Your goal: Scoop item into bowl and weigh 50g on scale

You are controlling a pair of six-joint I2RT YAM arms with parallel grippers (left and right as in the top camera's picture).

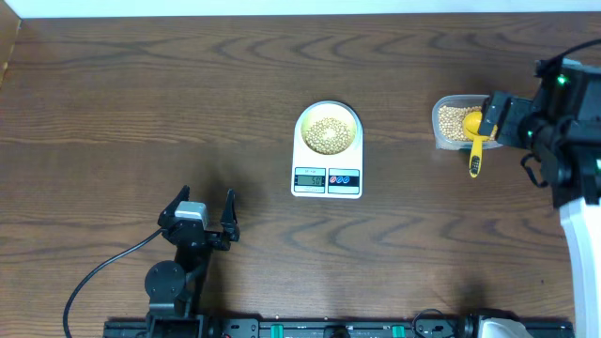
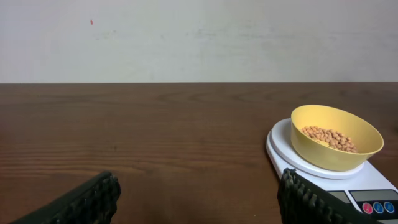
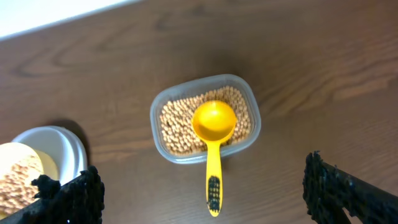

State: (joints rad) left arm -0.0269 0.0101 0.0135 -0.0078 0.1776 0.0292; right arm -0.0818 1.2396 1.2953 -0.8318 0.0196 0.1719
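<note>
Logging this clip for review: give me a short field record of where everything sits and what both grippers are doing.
scale: centre of view, display unreadable
bowl: on scale, holds beans
tub: right of scale, beans inside
scoop: empty, resting in tub, handle over rim
left gripper: open, empty, front-left of scale
right gripper: open, empty, above scoop

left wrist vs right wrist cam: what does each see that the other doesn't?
Left wrist only: the front of the scale with its round buttons. Right wrist only: the clear tub of beans with the yellow scoop lying in it, handle out over the rim. Both: the bowl holding more beans, sitting on the scale, and the wooden table.
</note>
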